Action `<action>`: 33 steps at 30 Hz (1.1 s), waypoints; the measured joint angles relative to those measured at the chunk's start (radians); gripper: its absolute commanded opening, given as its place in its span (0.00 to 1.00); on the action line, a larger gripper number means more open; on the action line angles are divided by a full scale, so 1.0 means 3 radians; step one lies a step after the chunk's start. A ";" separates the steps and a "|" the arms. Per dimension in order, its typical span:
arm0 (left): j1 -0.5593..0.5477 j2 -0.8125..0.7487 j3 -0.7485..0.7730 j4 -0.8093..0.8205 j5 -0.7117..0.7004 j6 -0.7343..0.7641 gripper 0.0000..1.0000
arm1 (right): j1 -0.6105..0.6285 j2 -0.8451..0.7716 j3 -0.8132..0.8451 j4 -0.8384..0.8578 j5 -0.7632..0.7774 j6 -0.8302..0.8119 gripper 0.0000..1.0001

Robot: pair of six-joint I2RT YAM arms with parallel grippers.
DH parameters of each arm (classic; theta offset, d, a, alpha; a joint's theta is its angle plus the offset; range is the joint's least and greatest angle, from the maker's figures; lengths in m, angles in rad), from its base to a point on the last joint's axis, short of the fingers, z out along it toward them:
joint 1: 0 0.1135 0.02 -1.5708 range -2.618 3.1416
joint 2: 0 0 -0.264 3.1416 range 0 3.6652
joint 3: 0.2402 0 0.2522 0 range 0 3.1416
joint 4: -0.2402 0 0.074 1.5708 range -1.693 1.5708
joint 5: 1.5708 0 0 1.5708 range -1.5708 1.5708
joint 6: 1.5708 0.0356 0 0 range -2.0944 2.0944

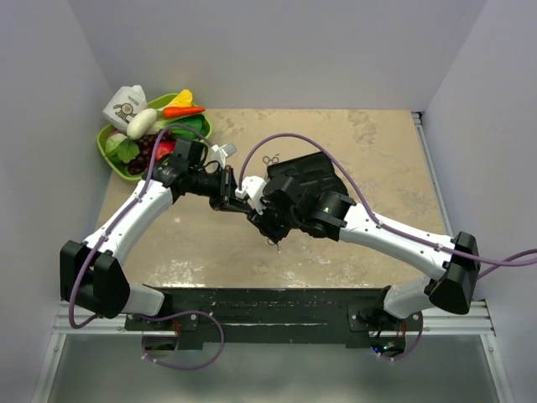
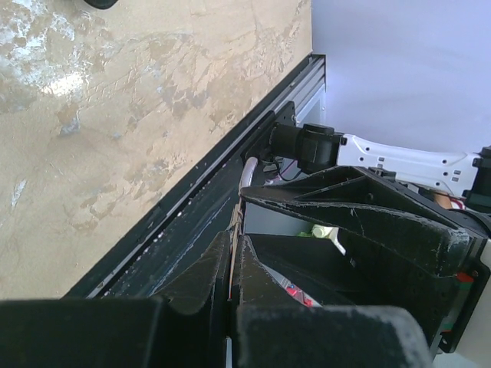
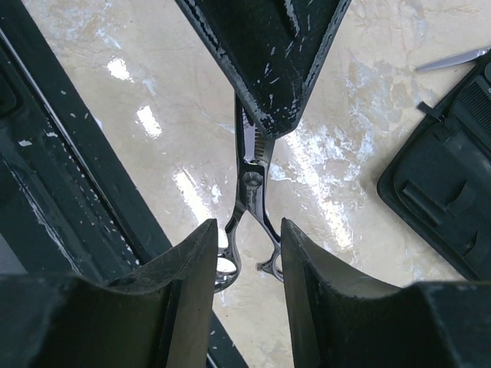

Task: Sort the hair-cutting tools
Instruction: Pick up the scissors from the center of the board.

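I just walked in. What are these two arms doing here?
One pair of scissors is held up above the table. The left gripper is shut on its blade end. The right gripper is open, its fingers either side of the ring handles. It looks like a handover; which way, I cannot tell. A second pair of scissors lies beside the black case.

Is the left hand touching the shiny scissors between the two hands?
Touching. In the right wrist view, the left hand comes in from the top, and its shut tip pinches the blades of the scissors, which vanish inside it.
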 measured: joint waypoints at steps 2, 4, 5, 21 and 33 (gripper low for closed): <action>0.0000 0.0000 0.0006 0.0006 0.0003 -0.0001 0.00 | 0.0000 -0.0020 -0.0023 -0.0001 -0.0005 0.0010 0.41; 0.0000 0.0000 0.0011 0.0005 0.0001 -0.0001 0.00 | 0.0000 -0.0029 -0.0041 0.0014 -0.0009 0.0017 0.41; 0.0000 0.0001 0.0013 0.0005 0.0001 -0.0001 0.00 | 0.0000 -0.0033 -0.0047 0.0020 -0.0009 0.0018 0.41; -0.0005 0.0061 0.0061 0.0038 0.0019 -0.0098 0.00 | 0.0000 -0.0067 -0.0109 0.0100 0.0032 -0.0003 0.26; -0.0006 0.0148 0.0134 0.0136 0.0074 -0.0256 0.18 | -0.0001 -0.0145 -0.0137 0.0128 0.0097 -0.0010 0.09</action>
